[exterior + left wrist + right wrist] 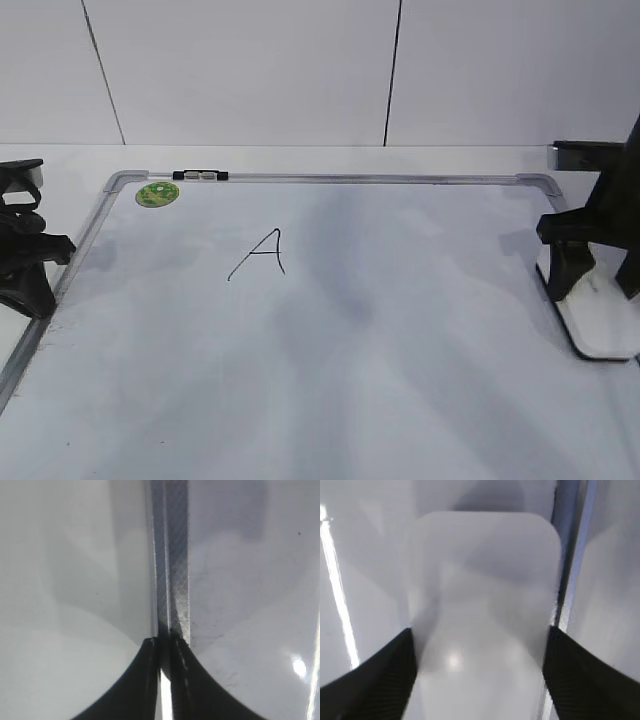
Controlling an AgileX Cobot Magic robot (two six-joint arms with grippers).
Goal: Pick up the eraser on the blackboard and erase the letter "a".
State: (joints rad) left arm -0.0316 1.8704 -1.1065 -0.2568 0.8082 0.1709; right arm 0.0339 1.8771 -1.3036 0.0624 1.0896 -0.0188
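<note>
The blackboard (400, 350) is a white dry-erase board with a silver frame and a round green sticker (157, 194) at its far left corner. An angular capital "A" (262, 255) is written on it. The lowercase letter "a" is not in view. The white eraser (605, 325) with its black base lies at the board's right edge. It fills the right wrist view (485, 570). My right gripper (595, 285) (477, 630) has one finger against each long side of it. My left gripper (30, 270) (165, 640) is shut and empty over the board's left frame (172, 555).
A black and silver clip (200, 176) sits on the board's far frame. The white table (75, 580) runs along the left of the board. A white panelled wall (250, 70) stands behind. The board's frame passes just right of the eraser (570, 580).
</note>
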